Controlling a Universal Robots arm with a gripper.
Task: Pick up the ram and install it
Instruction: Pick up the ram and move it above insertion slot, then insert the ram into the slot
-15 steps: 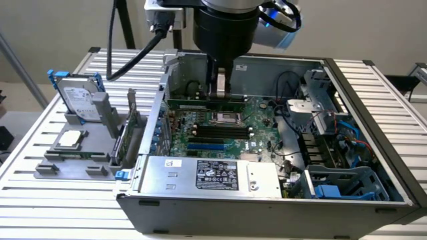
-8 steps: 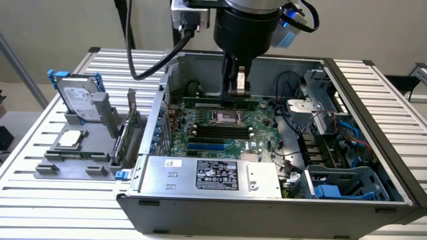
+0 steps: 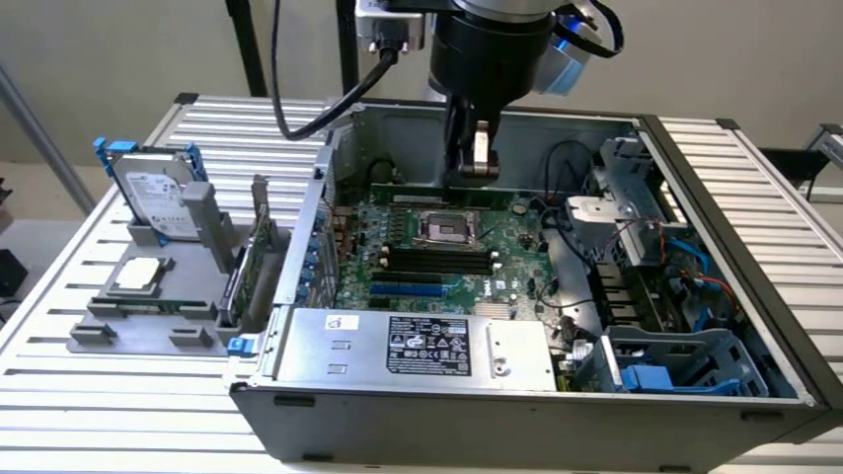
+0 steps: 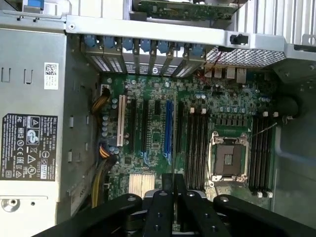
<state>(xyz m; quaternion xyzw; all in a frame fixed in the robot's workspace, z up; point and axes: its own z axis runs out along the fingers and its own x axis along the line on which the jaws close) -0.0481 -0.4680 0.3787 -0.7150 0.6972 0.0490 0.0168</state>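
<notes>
Where the arm reaches down into the open computer case (image 3: 435,434), the gripper (image 3: 475,178) sits upper centre of the exterior frame, fingers pinched onto the top edge of the ram (image 3: 415,195). Ram lies level and lengthwise across the frame, just above the processor socket (image 3: 445,229) on the motherboard (image 3: 395,281); seated or not, cannot tell. Black memory slots (image 3: 428,262) lie below the socket. Power supply (image 3: 415,346) at lower centre. On the bench (image 3: 53,375), left of frame: hard drive (image 3: 156,197), loose processor chip (image 3: 140,276), upright expansion card (image 3: 251,262).
</notes>
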